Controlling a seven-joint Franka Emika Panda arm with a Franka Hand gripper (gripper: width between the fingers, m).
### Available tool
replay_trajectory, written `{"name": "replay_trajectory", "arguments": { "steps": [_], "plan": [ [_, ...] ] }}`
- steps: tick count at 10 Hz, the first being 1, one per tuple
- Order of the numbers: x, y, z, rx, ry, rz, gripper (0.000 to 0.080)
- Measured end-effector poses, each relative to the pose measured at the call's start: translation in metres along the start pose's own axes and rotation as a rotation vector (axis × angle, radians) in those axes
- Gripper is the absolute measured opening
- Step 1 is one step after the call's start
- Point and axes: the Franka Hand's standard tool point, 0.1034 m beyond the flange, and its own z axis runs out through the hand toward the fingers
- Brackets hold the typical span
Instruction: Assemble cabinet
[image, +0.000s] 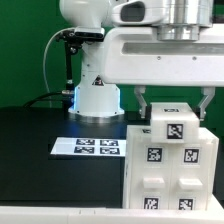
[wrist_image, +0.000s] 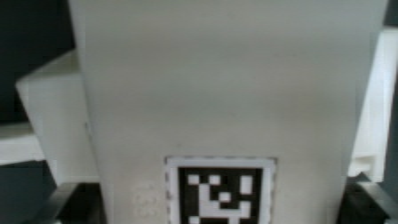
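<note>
The cabinet (image: 170, 170) is a large white box with several square tags on its faces, standing at the exterior view's lower right. A smaller white part with more than one tag (image: 172, 127) sits on top of it. My gripper (image: 173, 108) hangs straight above that part, one finger on each side of it, jaws closed on it. In the wrist view the white tagged part (wrist_image: 214, 110) fills the frame between the dark fingertips (wrist_image: 71, 203), and my gripper (wrist_image: 217, 208) stands over its tagged end.
The marker board (image: 88, 147) lies flat on the black table to the exterior view's left of the cabinet. The arm's white base (image: 97, 97) stands behind it. A green wall closes the back.
</note>
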Motion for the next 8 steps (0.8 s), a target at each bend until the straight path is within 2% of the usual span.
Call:
{"name": "replay_trajectory", "arguments": {
  "steps": [4, 6, 8],
  "plan": [
    [-0.0007, 0.0058, 0.0026, -0.005, -0.005, 0.262, 0.0553],
    [-0.0018, 0.0090, 0.0027, -0.001, -0.018, 0.586, 0.0553],
    [-0.0039, 0.0105, 0.0020, 0.029, -0.061, 0.914, 0.0553]
  ]
}}
